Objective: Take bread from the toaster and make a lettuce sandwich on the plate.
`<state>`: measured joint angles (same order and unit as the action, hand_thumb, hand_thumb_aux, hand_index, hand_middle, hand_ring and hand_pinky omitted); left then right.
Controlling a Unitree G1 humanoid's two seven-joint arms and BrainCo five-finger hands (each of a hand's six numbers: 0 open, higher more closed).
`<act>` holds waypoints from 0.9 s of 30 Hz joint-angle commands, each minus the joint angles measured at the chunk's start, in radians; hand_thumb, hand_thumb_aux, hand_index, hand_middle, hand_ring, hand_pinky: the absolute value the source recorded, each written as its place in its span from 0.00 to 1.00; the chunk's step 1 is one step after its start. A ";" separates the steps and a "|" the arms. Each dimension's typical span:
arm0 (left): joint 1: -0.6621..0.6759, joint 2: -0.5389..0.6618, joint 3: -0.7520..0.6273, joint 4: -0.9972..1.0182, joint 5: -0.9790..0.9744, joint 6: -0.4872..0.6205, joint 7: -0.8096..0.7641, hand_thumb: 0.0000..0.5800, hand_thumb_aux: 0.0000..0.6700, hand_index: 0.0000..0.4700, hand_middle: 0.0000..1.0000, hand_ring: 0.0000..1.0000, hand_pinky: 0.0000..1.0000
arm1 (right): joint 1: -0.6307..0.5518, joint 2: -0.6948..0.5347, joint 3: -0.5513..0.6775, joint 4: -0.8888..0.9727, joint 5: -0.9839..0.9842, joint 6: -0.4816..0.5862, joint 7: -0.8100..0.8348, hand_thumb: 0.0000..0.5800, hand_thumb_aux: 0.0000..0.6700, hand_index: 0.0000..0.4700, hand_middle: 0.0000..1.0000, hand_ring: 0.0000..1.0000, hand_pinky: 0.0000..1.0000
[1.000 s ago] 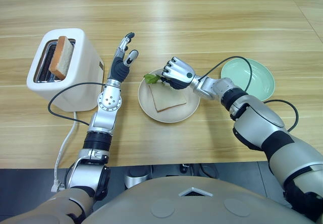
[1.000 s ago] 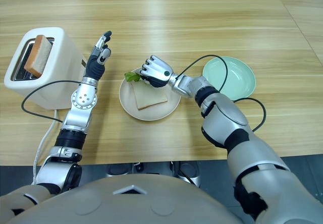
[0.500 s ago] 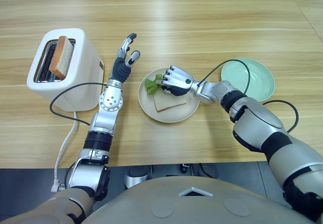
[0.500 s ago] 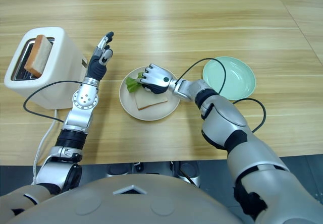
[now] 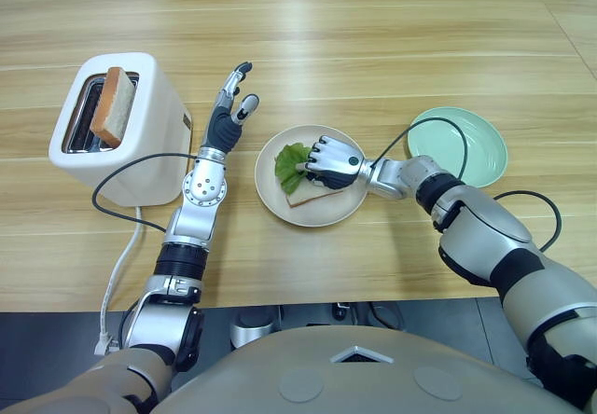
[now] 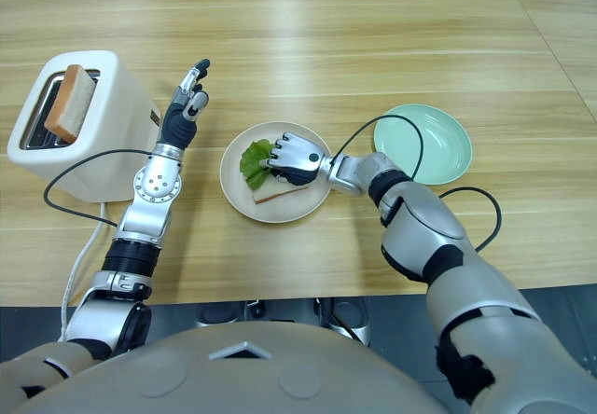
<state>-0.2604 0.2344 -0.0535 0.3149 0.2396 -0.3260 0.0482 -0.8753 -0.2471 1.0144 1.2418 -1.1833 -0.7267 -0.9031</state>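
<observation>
The right hand (image 5: 334,160) rests low over the tan plate (image 5: 317,216) near the middle of the wooden surface (image 5: 373,41). Its fingers are curled narrow around the edge of a lettuce leaf (image 5: 289,165). The leaf spreads out from the hand toward 9 o'clock and lies across the 9 o'clock part of a slice of bread (image 5: 308,199). This slice is flat on the plate, and only its 6 o'clock edge shows under the hand.

At 9 o'clock from the plate, well apart from it, stands a white toaster (image 5: 149,144). A second slice of bread (image 5: 115,106) sticks up out of its slot, tilted a little.

The left hand (image 5: 229,108) is between the toaster and the plate. It is wide open and holds nothing, with its fingers stretched toward 12 o'clock.

At 3 o'clock from the plate, apart from it, sits a pale green dish (image 5: 476,158). A black cable (image 5: 438,113) from the right arm arcs over the dish's 9 o'clock side.
</observation>
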 commanded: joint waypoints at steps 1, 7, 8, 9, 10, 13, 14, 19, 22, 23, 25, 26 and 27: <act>0.007 0.006 -0.001 0.024 0.007 0.002 -0.002 0.00 0.00 0.00 0.00 0.00 0.00 | 0.008 -0.010 0.011 -0.020 -0.004 -0.009 0.007 0.91 0.70 0.68 1.00 1.00 1.00; 0.004 0.006 -0.001 0.030 0.008 0.002 -0.001 0.00 0.00 0.00 0.00 0.00 0.00 | 0.001 -0.016 0.004 -0.037 0.000 -0.007 -0.008 0.00 0.00 0.00 1.00 1.00 1.00; 0.003 0.006 -0.002 0.031 0.008 0.002 0.000 0.00 0.00 0.00 0.00 0.00 0.00 | -0.001 -0.018 0.001 -0.040 0.002 -0.007 -0.010 0.00 0.00 0.00 1.00 1.00 1.00; 0.003 0.006 -0.002 0.033 0.009 0.001 0.000 0.00 0.00 0.00 0.00 0.00 0.00 | -0.003 -0.020 -0.002 -0.043 0.004 -0.007 -0.010 0.00 0.00 0.00 1.00 1.00 1.00; 0.002 0.006 -0.002 0.034 0.009 0.000 0.000 0.00 0.00 0.00 0.00 0.00 0.00 | -0.005 -0.023 -0.005 -0.045 0.006 -0.006 -0.011 0.00 0.00 0.00 1.00 1.00 1.00; 0.001 0.007 -0.001 0.038 0.008 -0.002 0.001 0.00 0.00 0.00 0.00 0.00 0.00 | -0.011 -0.030 -0.011 -0.050 0.012 -0.004 -0.012 0.00 0.00 0.00 1.00 1.00 1.00; 0.000 0.007 -0.001 0.040 0.008 -0.003 0.001 0.00 0.00 0.00 0.00 0.00 0.00 | -0.013 -0.033 -0.012 -0.052 0.014 -0.004 -0.012 0.00 0.00 0.00 1.00 1.00 1.00; -0.001 0.008 0.002 0.045 0.006 -0.006 0.002 0.00 0.00 0.00 0.00 0.00 0.00 | -0.019 -0.047 -0.026 -0.070 0.027 -0.008 -0.021 0.00 0.00 0.00 1.00 1.00 1.00; -0.001 0.010 0.004 0.046 0.005 -0.007 0.003 0.00 0.00 0.00 0.00 0.00 0.00 | -0.024 -0.054 -0.039 -0.082 0.033 -0.011 -0.024 0.00 0.00 0.00 1.00 1.00 1.00; 0.000 0.011 0.006 0.042 0.004 -0.006 0.003 0.00 0.00 0.00 0.00 0.00 0.00 | -0.028 -0.061 -0.051 -0.091 0.042 -0.014 -0.028 0.00 0.00 0.00 1.00 1.00 1.00; 0.008 0.015 0.016 -0.005 0.000 -0.008 0.006 0.00 0.00 0.00 0.00 0.00 0.00 | -0.038 -0.089 -0.101 -0.113 0.083 -0.031 -0.038 0.00 0.00 0.00 1.00 1.00 1.00; 0.015 0.017 0.022 -0.037 -0.002 -0.006 0.006 0.00 0.00 0.00 0.00 0.00 0.00 | -0.041 -0.103 -0.128 -0.125 0.109 -0.042 -0.041 0.00 0.00 0.00 1.00 1.00 1.00; 0.019 0.018 0.025 -0.058 -0.004 -0.003 0.005 0.00 0.00 0.00 0.00 0.00 0.00 | -0.041 -0.112 -0.147 -0.135 0.124 -0.050 -0.040 0.00 0.00 0.00 1.00 1.00 1.00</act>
<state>-0.2526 0.2420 -0.0429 0.3127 0.2385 -0.3349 0.0516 -0.8977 -0.3364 0.9117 1.1264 -1.1012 -0.7574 -0.9405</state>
